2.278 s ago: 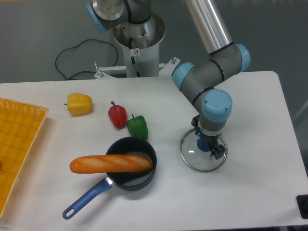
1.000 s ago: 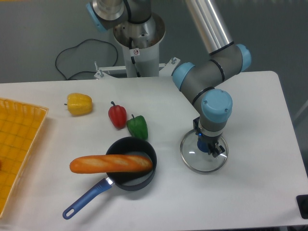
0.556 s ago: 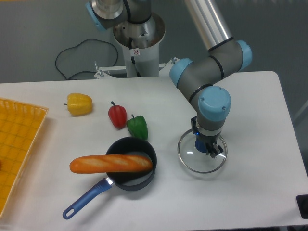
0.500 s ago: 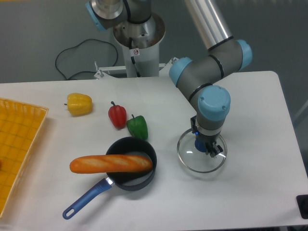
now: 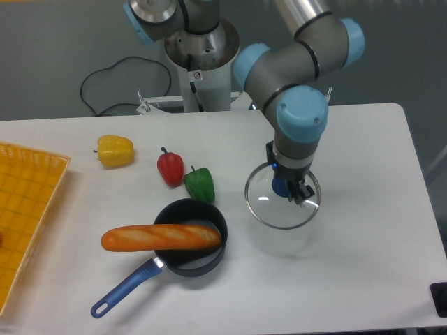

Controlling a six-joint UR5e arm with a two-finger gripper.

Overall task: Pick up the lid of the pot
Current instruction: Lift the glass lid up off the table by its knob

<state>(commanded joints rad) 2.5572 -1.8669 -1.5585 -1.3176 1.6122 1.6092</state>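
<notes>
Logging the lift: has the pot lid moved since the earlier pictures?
Yes; the pot lid has shifted up and left in view, nearer the black pan.

Left edge crops crate (image 5: 31, 209); lid knob (image 5: 281, 186) perhaps part-hidden.

1 white table (image 5: 377, 300), grey floor (image 5: 42, 56) beyond.

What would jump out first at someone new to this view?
Probably the big grey arm at upper right, its gripper closed on the blue knob of the clear pot lid, which looks raised off the table. Next, the orange-brown baguette lying across the black pan, lower left of centre. The bright yellow-orange bin at the left edge would also catch the eye.
</notes>
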